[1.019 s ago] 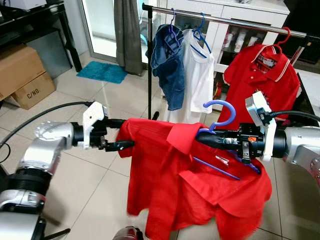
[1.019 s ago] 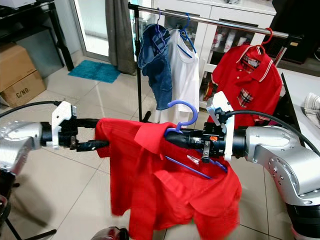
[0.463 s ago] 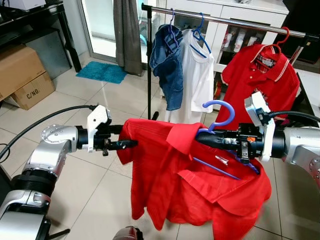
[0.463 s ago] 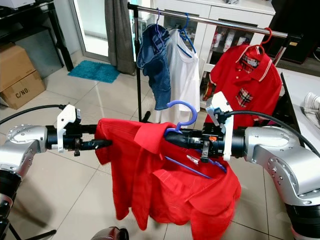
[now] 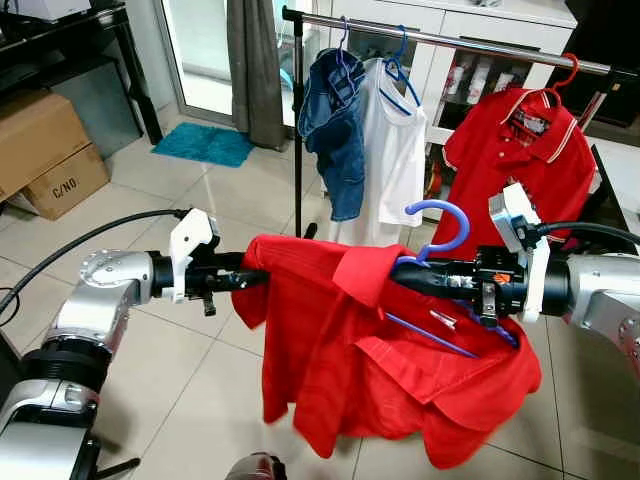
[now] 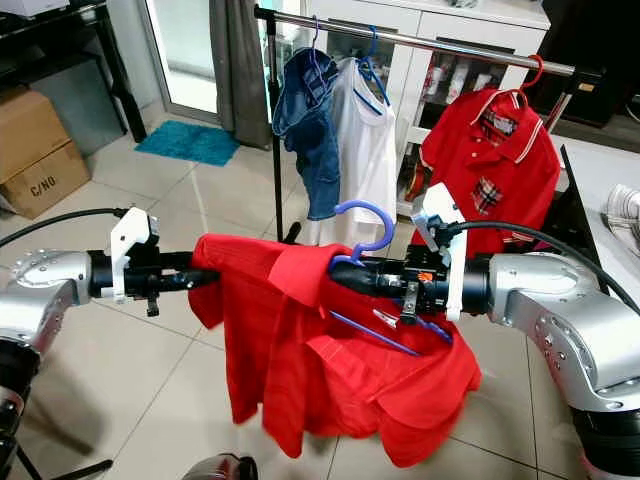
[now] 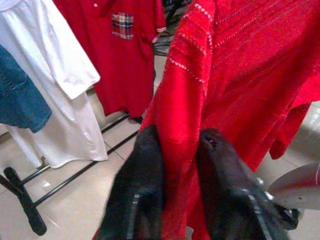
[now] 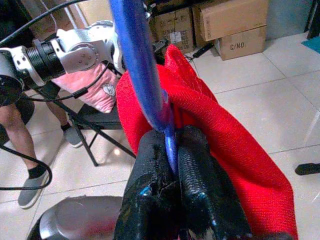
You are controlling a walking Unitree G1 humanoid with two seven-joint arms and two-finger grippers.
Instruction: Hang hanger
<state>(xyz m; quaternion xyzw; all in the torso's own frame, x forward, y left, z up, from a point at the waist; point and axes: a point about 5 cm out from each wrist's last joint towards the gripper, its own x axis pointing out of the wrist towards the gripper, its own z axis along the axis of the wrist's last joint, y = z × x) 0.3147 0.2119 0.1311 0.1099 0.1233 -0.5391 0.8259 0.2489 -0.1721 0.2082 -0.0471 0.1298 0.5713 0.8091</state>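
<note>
- The red shirt point(image 5: 380, 350) is matt knit cloth with fine raised ribbing, visible closely in the left wrist view.
- The blue hanger point(image 5: 440, 215) looks like smooth, slightly glossy plastic.
- The right gripper point(image 8: 172, 165) has black fingers point(image 8: 200, 185) with a rough, grainy, rubber-like surface.
- The left gripper point(image 7: 180, 150) has black fingers point(image 7: 140, 175) that look smoother, with a dull sheen.
- Both arms are brushed silver metal with white plastic wrist housings.
- The clothes rail point(image 5: 480, 42), at 12 o'clock, is shiny metal on a black matt pole.
- The floor point(image 5: 210, 200) is glossy pale tile with reflections.
- The cardboard box point(image 5: 45, 150), at 10 o'clock, is matt brown.
- The denim garment point(image 5: 335, 120) is coarse blue cloth; the white top point(image 5: 400, 150) is soft matt cloth.
</note>
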